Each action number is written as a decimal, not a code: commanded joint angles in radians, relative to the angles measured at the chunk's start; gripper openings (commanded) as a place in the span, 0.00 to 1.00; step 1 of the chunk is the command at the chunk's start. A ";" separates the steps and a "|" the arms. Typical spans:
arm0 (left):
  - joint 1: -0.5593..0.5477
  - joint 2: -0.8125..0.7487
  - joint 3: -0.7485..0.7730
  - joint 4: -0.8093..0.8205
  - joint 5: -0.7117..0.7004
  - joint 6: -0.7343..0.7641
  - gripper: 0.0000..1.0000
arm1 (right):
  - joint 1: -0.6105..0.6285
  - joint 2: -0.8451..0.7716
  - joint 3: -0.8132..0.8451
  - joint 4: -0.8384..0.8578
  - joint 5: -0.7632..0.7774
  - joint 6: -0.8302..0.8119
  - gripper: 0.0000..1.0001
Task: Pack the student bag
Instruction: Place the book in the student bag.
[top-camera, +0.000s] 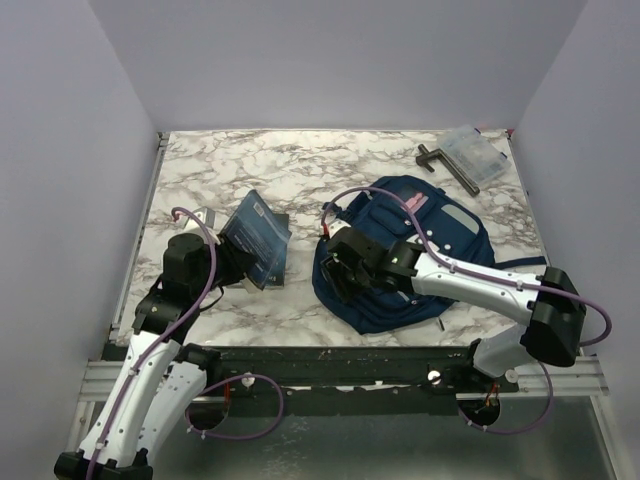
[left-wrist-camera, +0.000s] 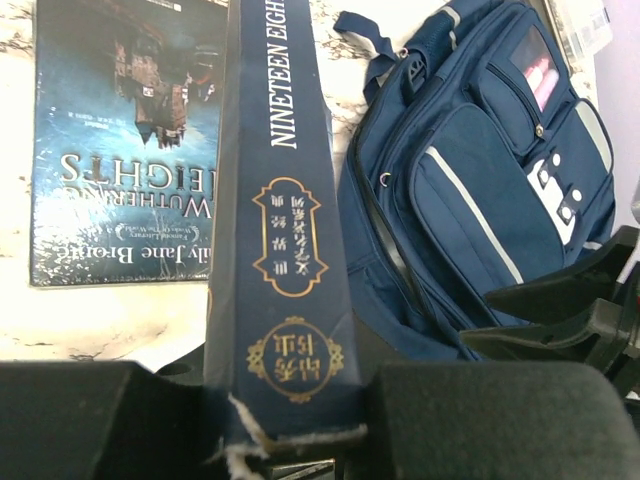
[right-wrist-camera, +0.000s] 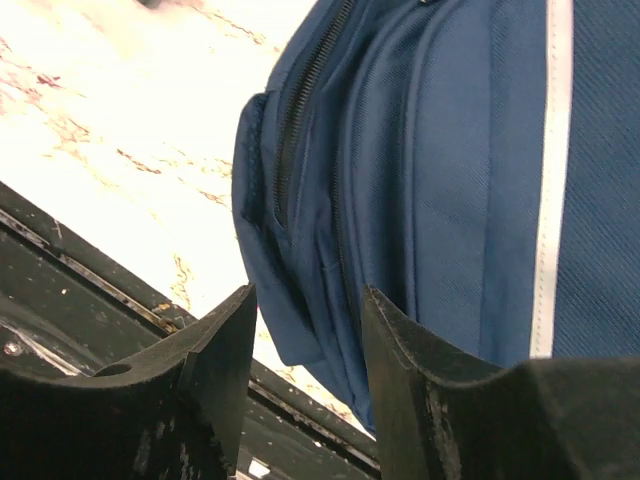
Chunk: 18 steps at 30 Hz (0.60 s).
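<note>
The student bag, navy blue with grey stripes, lies flat at the right middle of the table. It also shows in the left wrist view and covers much of the right wrist view. My left gripper is shut on a navy book with "NINETEEN EIGHT" on its spine. It holds the book on edge above the table, left of the bag. My right gripper is open at the bag's near-left edge, with a fold of bag fabric beside the zip between its fingers.
A second book, "Wuthering Heights", lies flat on the marble table under the held book. A clear plastic case and a dark L-shaped bar lie at the back right. The table's dark front rail runs below the bag.
</note>
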 joint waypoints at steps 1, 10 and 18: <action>0.006 -0.015 0.009 0.107 0.079 -0.033 0.00 | 0.005 0.044 -0.007 0.055 -0.062 -0.016 0.48; 0.006 -0.025 -0.007 0.110 0.105 -0.049 0.00 | 0.004 0.072 -0.045 0.051 -0.020 -0.042 0.38; 0.006 -0.004 0.008 0.109 0.143 -0.051 0.00 | 0.004 0.097 -0.072 0.091 -0.009 -0.041 0.31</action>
